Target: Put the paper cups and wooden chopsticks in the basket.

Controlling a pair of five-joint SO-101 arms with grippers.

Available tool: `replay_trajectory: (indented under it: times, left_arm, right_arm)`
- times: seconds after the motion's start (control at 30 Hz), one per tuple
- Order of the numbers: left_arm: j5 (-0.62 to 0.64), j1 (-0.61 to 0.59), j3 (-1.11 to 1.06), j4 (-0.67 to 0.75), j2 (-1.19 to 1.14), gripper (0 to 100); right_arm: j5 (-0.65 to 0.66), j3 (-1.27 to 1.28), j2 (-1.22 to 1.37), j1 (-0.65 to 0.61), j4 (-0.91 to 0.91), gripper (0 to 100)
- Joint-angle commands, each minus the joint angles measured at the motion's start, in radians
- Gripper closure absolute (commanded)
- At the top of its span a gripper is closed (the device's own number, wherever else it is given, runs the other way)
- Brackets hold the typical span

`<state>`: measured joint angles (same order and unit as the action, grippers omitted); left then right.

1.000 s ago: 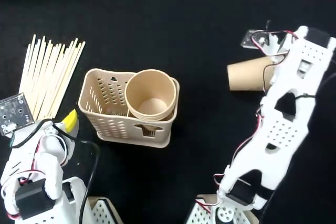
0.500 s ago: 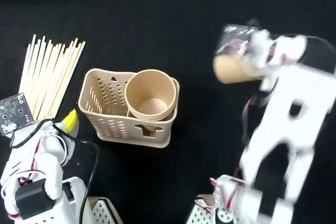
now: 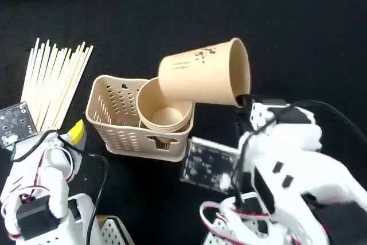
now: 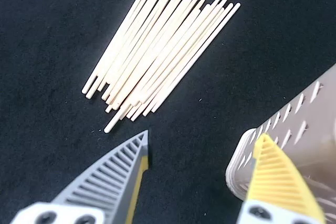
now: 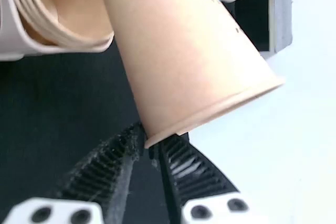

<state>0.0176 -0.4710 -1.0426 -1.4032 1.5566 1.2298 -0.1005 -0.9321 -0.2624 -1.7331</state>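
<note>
Where the tan paper cup (image 3: 200, 73) hangs tilted on its side, it hides the far right corner of the beige slotted plastic basket (image 3: 112, 121) and part of the nested paper cups (image 3: 166, 117) inside. The right gripper (image 5: 151, 143) pinches its rim. Dark print on its side is too small to read. The left gripper (image 4: 203, 137) stands spread beside the basket's left end, near the pale wooden chopsticks (image 4: 157, 51) fanned by the black table's (image 3: 172, 21) left edge.

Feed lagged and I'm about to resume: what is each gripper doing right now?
Left gripper: open, holding nothing.
Right gripper: closed on the rim of a paper cup.
</note>
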Motion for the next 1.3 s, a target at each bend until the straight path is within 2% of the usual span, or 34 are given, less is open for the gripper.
replay_trajectory:
  times: [0.0, 0.57, 1.27]
  left_arm:
    - [0.002, 0.002, -0.002, 0.018, 0.005, 69]
    - [0.002, 0.002, -0.002, 0.018, 0.005, 69]
    - [0.002, 0.002, -0.002, 0.018, 0.005, 69]
  right_arm:
    - [-0.031, -0.053, 0.067, -0.044, -0.018, 98.5]
    - [-0.031, -0.051, 0.323, -0.051, 0.018, 98.5]
    - [-0.058, -0.142, 0.317, -0.052, -0.031, 98.2]
